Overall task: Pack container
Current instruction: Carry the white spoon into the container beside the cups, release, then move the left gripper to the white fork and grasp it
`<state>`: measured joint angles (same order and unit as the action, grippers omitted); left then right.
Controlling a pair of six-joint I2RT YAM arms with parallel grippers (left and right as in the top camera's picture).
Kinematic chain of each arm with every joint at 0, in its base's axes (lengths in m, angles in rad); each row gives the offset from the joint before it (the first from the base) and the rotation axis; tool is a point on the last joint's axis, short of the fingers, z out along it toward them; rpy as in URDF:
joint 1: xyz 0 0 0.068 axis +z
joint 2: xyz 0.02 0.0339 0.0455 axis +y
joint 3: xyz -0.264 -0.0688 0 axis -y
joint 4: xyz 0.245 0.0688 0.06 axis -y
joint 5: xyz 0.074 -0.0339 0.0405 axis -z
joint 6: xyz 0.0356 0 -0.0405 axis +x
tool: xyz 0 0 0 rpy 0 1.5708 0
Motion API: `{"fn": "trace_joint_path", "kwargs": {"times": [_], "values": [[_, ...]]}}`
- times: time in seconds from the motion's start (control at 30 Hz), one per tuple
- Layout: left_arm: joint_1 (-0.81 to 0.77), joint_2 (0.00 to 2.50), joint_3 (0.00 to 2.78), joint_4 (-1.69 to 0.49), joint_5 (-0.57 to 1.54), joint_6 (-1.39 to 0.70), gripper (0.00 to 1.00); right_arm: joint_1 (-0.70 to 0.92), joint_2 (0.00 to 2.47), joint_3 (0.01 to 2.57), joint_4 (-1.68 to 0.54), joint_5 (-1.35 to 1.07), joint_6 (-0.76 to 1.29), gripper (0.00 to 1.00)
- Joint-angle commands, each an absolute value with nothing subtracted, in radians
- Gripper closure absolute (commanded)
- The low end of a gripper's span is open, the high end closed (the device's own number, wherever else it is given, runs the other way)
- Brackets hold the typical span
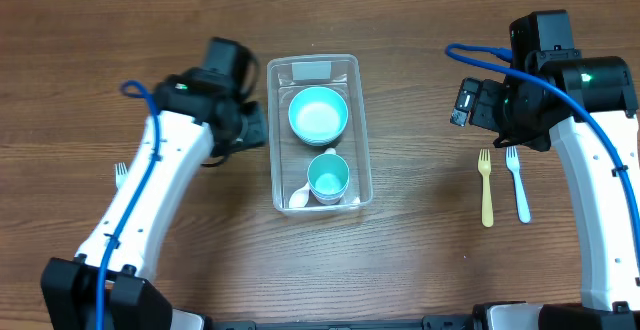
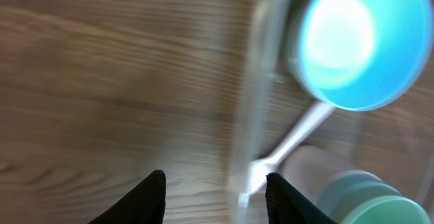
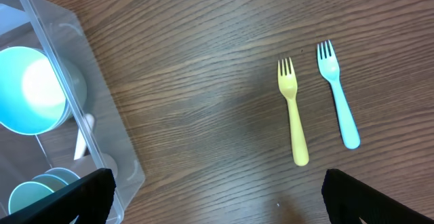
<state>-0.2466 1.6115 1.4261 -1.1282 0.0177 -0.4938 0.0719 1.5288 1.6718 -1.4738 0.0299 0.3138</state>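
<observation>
Inside the container [image 1: 360,160], a teal bowl [image 1: 318,115] and stacked cups [image 1: 328,178] are seen. Both the left gripper [image 2: 215,180] and the right gripper [image 3: 215,183] are found spread apart, nothing held.

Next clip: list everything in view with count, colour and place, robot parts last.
container: 1, clear, table centre
bowl: 1, light blue, in container, label end
cups: at least 2, teal, stacked in container, other end
white utensil: 1, white, in container beside cups
yellow fork: 1, yellow, on table right of container
blue fork: 1, light blue, beside yellow fork
pale fork: 1, whitish, by left arm, mostly hidden
table: 1, brown wood
left gripper: 1, black, open, at container's left wall
right gripper: 1, black, open, near forks
</observation>
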Motion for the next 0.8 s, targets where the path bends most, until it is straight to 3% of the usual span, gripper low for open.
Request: {"fn": "trace_joint_path", "kwargs": {"times": [0.0,0.43,0.5,0.67,0.77], "values": [[-0.108,1.602,1.449,-1.169,0.015,-0.415,0.54,0.068,1.509,1.695,-1.469,0.036,0.314,0.00],[0.299,1.602,1.343,-1.223,-0.052,-0.272,0.50,0.068,1.509,1.695,-1.469,0.036,0.314,0.00],[0.336,1.603,1.278,-1.189,-0.065,-0.263,0.46,0.068,1.509,1.695,-1.469,0.036,0.314,0.00],[0.424,1.603,1.074,-1.036,-0.194,-0.208,0.21,0.068,1.509,1.695,-1.469,0.036,0.314,0.00],[0.463,1.603,1.009,-0.950,-0.213,-0.113,0.15,0.068,1.509,1.695,-1.469,0.036,0.314,0.00]]}}
